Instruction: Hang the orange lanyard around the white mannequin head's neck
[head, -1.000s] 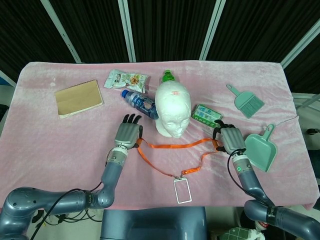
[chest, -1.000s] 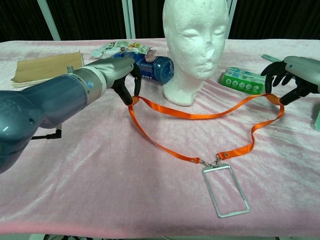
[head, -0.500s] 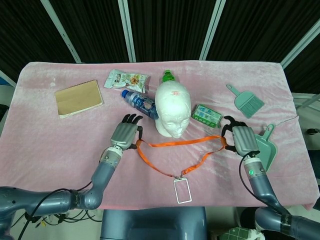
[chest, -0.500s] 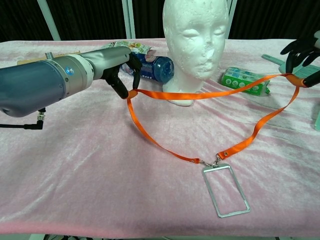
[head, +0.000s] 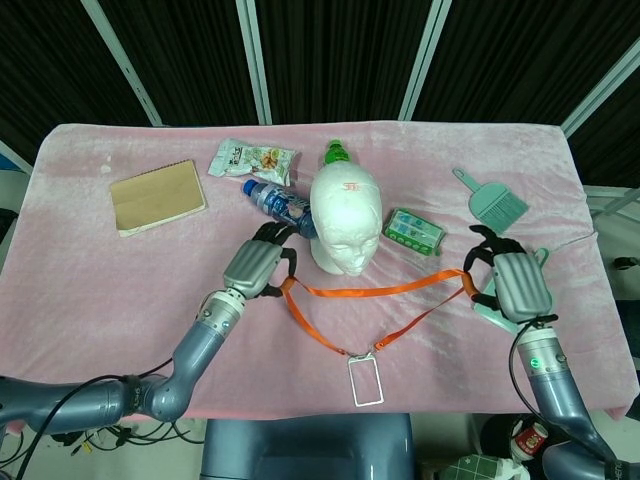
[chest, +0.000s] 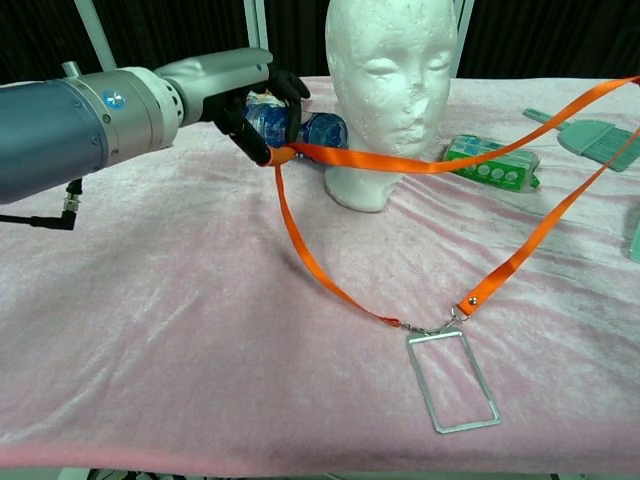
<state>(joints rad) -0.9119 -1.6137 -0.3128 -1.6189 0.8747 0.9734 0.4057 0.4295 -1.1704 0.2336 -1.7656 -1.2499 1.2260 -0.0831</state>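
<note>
The white mannequin head (head: 346, 220) (chest: 392, 92) stands upright at the table's middle, facing me. The orange lanyard (head: 375, 291) (chest: 420, 165) is stretched taut in front of its neck, lifted off the cloth. My left hand (head: 258, 266) (chest: 232, 92) pinches the strap's left end. My right hand (head: 514, 284) grips the right end; it is out of frame in the chest view, where the strap runs off the right edge. Two strands slope down to the clear badge holder (head: 364, 380) (chest: 452, 381), which lies on the pink cloth.
Behind the mannequin head lie a blue bottle (head: 281, 204), a green-capped bottle (head: 337, 153) and a snack bag (head: 253, 159). A notebook (head: 156, 196) sits far left. A green packet (head: 414, 231), a teal brush (head: 492, 202) and a teal dustpan (head: 522, 300) are at the right.
Both hands have risen and spread apart, lifting the lanyard off the cloth and pulling it taut. The right hand has left the chest view. The badge holder has barely shifted.
</note>
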